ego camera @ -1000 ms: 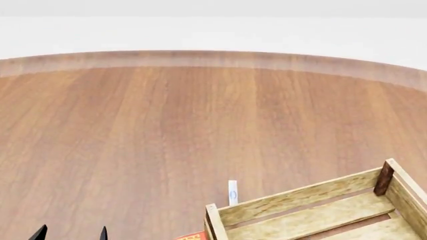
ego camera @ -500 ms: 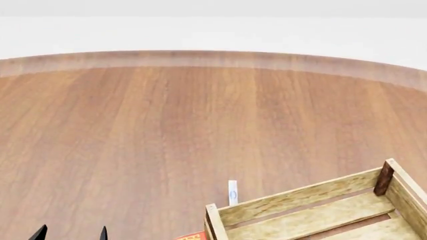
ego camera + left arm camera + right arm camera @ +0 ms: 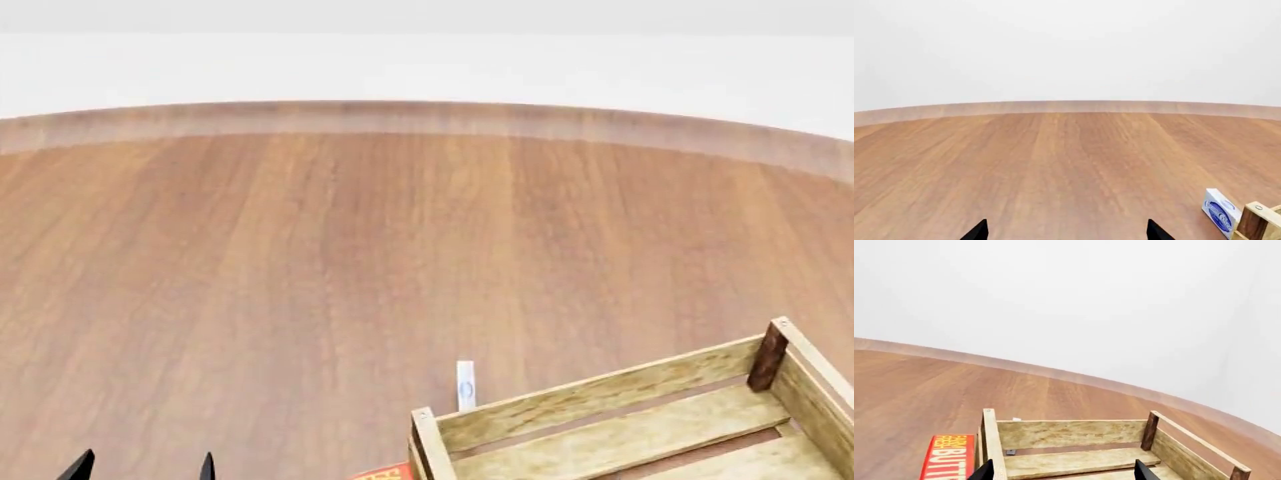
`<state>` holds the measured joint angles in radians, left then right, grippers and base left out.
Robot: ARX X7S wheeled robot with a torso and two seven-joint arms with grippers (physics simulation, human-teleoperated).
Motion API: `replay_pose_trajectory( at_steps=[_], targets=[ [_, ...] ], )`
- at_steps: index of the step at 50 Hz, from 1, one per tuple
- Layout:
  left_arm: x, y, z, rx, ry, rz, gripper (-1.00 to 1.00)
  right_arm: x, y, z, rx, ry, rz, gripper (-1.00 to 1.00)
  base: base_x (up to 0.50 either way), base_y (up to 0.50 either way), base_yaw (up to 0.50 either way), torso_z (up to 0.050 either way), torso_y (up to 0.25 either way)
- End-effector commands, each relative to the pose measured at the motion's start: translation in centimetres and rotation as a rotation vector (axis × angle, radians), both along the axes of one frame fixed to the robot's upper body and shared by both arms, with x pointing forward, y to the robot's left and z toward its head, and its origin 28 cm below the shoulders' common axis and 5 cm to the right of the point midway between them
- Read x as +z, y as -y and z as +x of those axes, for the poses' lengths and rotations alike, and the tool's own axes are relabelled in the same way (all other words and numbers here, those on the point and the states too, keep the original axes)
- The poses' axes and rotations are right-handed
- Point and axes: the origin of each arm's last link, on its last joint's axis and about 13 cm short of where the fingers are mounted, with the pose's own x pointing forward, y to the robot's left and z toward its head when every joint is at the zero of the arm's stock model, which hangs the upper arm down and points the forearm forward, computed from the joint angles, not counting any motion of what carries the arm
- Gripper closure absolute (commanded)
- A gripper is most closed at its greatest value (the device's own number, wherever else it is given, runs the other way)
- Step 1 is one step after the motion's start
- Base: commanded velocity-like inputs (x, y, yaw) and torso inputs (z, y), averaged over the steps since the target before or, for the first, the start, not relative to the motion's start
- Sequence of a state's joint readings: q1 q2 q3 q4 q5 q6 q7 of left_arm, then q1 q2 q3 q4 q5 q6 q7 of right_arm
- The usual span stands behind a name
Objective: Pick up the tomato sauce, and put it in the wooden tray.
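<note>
The tomato sauce can is out of view in every frame. The wooden tray (image 3: pixel 627 425) sits at the lower right of the head view, a light slatted crate with darker corner posts; it also shows in the right wrist view (image 3: pixel 1074 450). My left gripper (image 3: pixel 143 468) shows only two black fingertips at the bottom left of the head view, spread apart and empty; the left wrist view (image 3: pixel 1064 231) shows the same over bare table. My right gripper (image 3: pixel 1063 471) has its tips spread wide, above the tray's near part, with nothing between them.
A red butter box (image 3: pixel 947 456) lies just outside the tray's left wall; its corner shows in the head view (image 3: pixel 387 472). A white-and-blue box (image 3: pixel 465 385) stands behind the tray's far left corner, also in the left wrist view (image 3: pixel 1221 211). The round wooden table (image 3: pixel 334 250) stretches ahead.
</note>
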<state>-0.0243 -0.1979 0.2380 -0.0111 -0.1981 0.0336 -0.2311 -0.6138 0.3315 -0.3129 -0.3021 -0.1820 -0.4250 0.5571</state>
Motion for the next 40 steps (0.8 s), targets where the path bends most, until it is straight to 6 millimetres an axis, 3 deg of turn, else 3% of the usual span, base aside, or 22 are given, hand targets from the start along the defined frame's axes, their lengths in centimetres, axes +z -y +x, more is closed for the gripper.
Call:
replay_pose_trajectory(
  at_steps=[1, 22, 40],
  targets=[
    [0.0, 0.0, 0.0, 0.000, 0.000, 0.000, -1.00, -0.9, 0.3, -1.5, 0.010, -0.005, 0.029, -1.00, 0.00, 0.00, 0.00, 0.000, 0.000],
    [0.0, 0.0, 0.0, 0.000, 0.000, 0.000, -1.00, -2.5, 1.4, -3.5, -0.064, -0.079, 0.080, -1.00, 0.00, 0.00, 0.00, 0.000, 0.000],
    [0.0, 0.0, 0.0, 0.000, 0.000, 0.000, -1.00, -3.7, 0.7, -4.1, -0.005, -0.129, 0.053, -1.00, 0.00, 0.00, 0.00, 0.000, 0.000]
  ],
)
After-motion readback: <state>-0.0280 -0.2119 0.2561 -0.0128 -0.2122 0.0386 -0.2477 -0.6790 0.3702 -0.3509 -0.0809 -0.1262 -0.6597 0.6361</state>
